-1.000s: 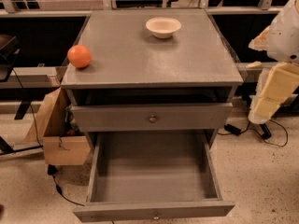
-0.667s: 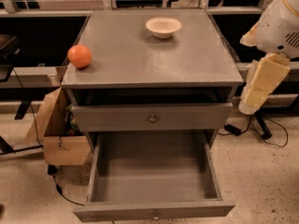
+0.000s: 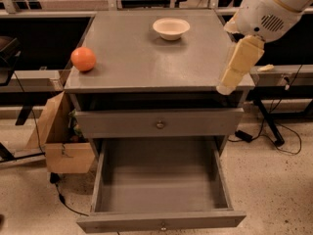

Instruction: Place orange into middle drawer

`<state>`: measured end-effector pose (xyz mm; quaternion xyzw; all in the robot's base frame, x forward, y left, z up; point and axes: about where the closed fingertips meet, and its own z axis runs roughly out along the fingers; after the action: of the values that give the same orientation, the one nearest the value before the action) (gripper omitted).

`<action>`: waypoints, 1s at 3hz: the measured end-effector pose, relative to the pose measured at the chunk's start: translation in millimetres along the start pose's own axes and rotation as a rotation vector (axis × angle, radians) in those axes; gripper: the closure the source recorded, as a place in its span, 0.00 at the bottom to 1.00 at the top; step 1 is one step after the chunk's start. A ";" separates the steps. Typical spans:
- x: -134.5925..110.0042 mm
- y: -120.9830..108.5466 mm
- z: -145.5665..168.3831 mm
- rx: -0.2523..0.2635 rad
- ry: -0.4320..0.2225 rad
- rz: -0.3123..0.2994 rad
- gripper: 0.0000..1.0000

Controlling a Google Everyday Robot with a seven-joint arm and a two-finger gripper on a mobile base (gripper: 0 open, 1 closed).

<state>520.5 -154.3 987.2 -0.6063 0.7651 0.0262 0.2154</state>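
Note:
The orange [image 3: 83,58] sits on the grey cabinet top [image 3: 146,58] near its front left corner. The middle drawer [image 3: 161,182] is pulled fully out below, its deep grey tray empty, with a small knob [image 3: 163,225] on its front. My gripper [image 3: 238,67], cream-coloured, hangs from the white arm [image 3: 269,9] at the top right, over the cabinet top's front right corner. It is far to the right of the orange and holds nothing that I can see.
A shallow cream bowl [image 3: 170,28] stands at the back middle of the cabinet top. The upper knobbed drawer [image 3: 160,124] is closed. A cardboard box [image 3: 61,136] stands on the floor left of the cabinet. Cables and a stand leg [image 3: 269,126] lie on the right.
My arm and gripper have moved left, from beside the cabinet's right side to over its front right corner. The orange, bowl and drawers have not moved.

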 end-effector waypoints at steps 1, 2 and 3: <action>-38.9 -17.7 2.2 0.018 -0.123 0.008 0.00; -89.9 -27.6 10.0 0.038 -0.232 0.005 0.00; -141.0 -32.0 31.2 0.014 -0.331 0.014 0.00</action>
<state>584.1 -24.1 1017.0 -0.5868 0.7235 0.1219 0.3426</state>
